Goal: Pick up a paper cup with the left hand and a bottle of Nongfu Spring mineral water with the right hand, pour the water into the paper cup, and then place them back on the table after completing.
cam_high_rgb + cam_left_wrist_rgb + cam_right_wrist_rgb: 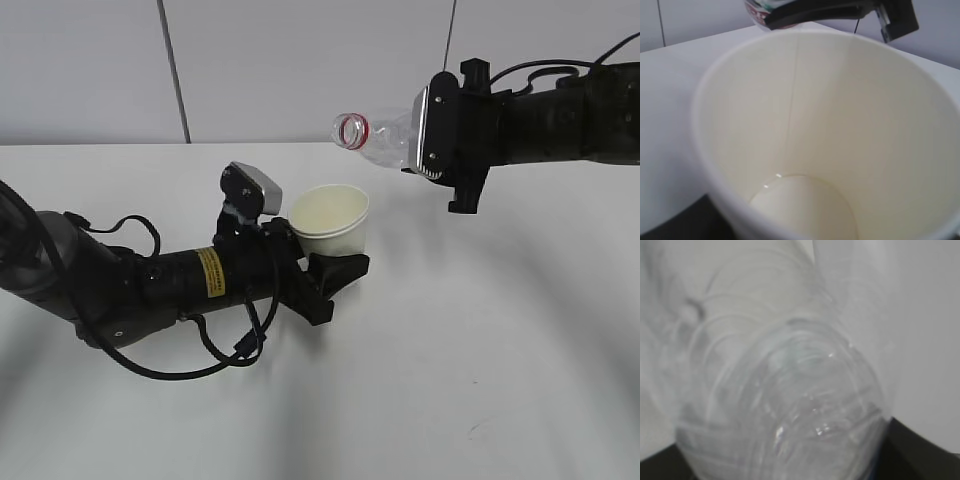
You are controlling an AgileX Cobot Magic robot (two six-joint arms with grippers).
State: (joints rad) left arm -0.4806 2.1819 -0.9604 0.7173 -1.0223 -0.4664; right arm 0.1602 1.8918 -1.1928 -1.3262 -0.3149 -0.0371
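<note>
The white surface point(480, 380) has lots of bare room all around. The left gripper point(335, 270) holds the cup point(332, 222) low on its thin, easily squashed wall. The right gripper point(440, 135) squeezes the bottle point(380, 135), light and slippery, lying sideways just above the cup. A little water point(805, 210) seems to sit inside.

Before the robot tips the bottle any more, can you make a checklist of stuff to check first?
1. White paper cup held by the left gripper: ok.
2. Clear plastic bottle with the red neck ring held by the right gripper: ok.
3. Bottle cap off: ok, mouth open.
4. Bottle mouth over the cup: cannot tell; it looks a bit to the cup's right.
5. Cup opening facing up: ok, slightly tilted.
6. Water in the cup: cannot tell; the bottom looks shiny.
</note>
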